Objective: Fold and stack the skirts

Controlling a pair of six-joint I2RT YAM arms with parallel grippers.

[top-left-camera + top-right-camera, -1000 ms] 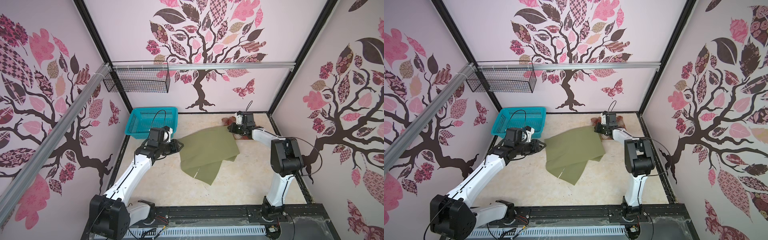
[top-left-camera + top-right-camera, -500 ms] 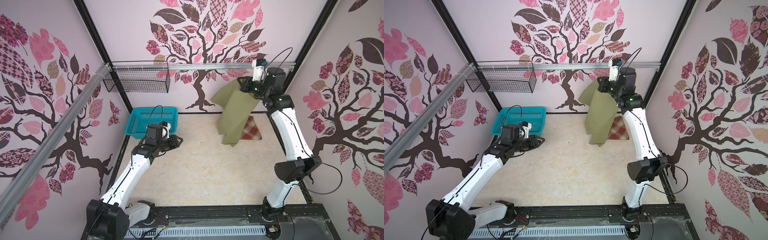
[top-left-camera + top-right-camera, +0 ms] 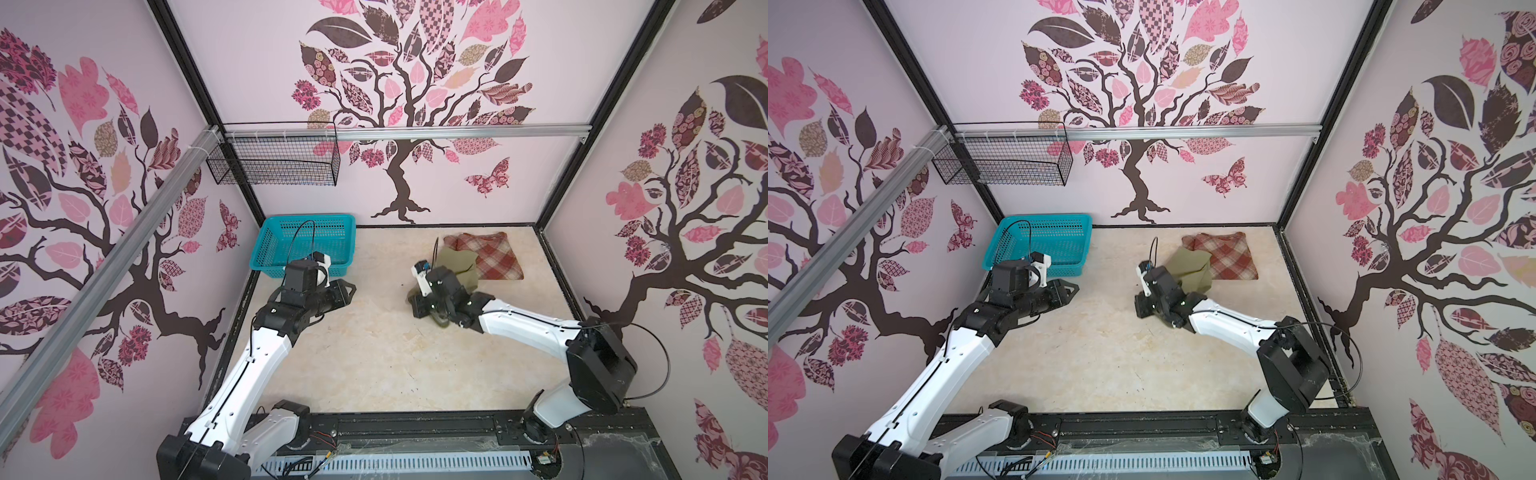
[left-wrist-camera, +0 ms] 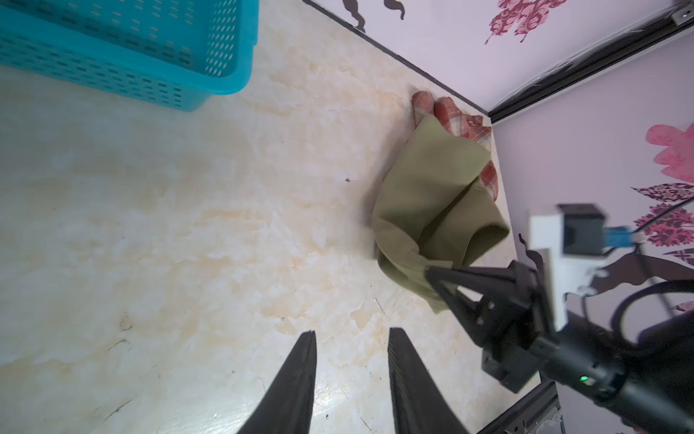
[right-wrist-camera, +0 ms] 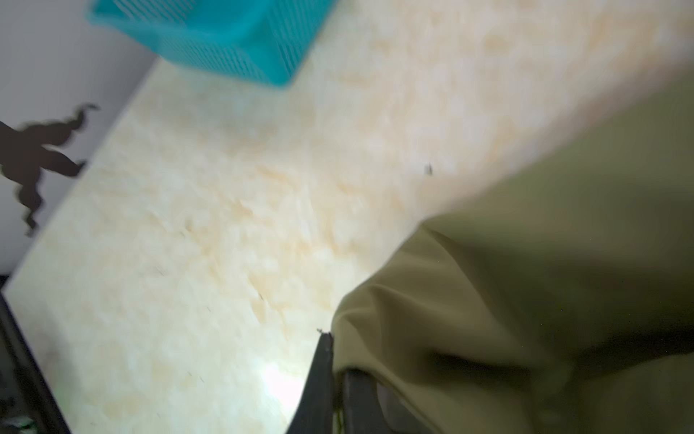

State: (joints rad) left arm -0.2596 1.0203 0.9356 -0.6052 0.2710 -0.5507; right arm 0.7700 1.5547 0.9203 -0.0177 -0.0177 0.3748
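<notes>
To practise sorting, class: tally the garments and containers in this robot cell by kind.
Skirts: 2 (olive-green skirt, plaid skirt)
Baskets: 2 (turquoise basket, wire basket)
Total: 4

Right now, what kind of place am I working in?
Likely a purpose-built robot test cell, not a home: decal-covered panel walls box in the tabletop, with an aluminium rail across the back.
</notes>
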